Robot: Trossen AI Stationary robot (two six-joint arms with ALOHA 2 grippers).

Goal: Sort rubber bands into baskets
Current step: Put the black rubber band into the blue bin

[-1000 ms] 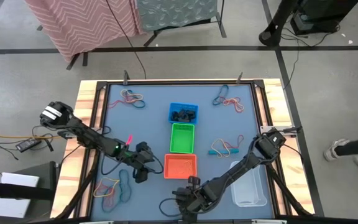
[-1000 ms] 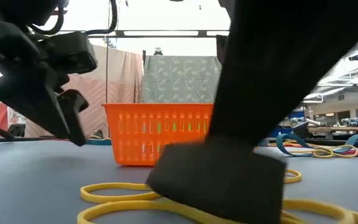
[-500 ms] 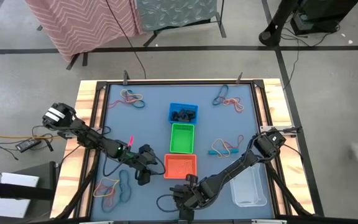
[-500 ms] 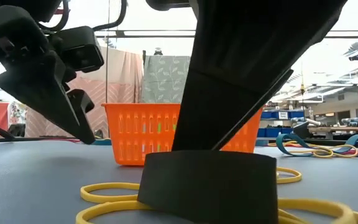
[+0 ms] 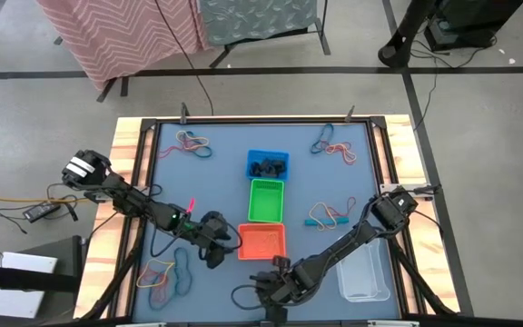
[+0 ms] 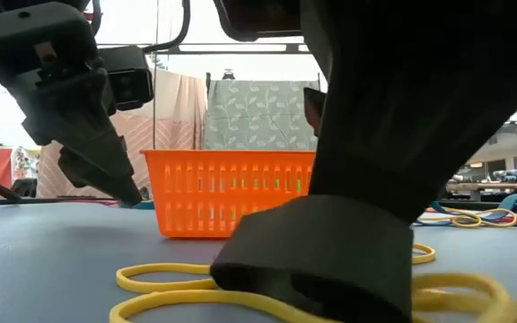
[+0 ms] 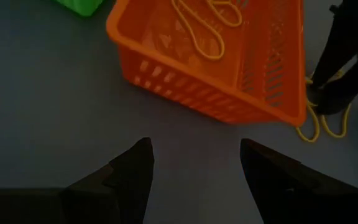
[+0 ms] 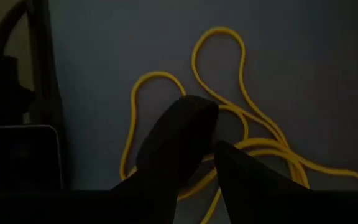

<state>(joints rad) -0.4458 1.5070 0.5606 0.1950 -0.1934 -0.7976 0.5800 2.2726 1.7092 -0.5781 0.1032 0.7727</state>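
Lowering to pinch yellow bands (image 8: pixel 241 124) on worktop (image 5: pixel 216 182) just before orange basket (image 5: pixel 263 242), right gripper (image 8: pixel 210 140) fingers nearly together; lift straight, avoid snagging loops. Left gripper (image 7: pixel 194 165) waits beside basket, fingers apart.

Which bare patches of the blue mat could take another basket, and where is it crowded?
Bare: mat left of the blue basket and green basket; also between the top-right bands and the bands right of the green basket. Crowded: the near edge, around the orange basket, both grippers and the clear tub.
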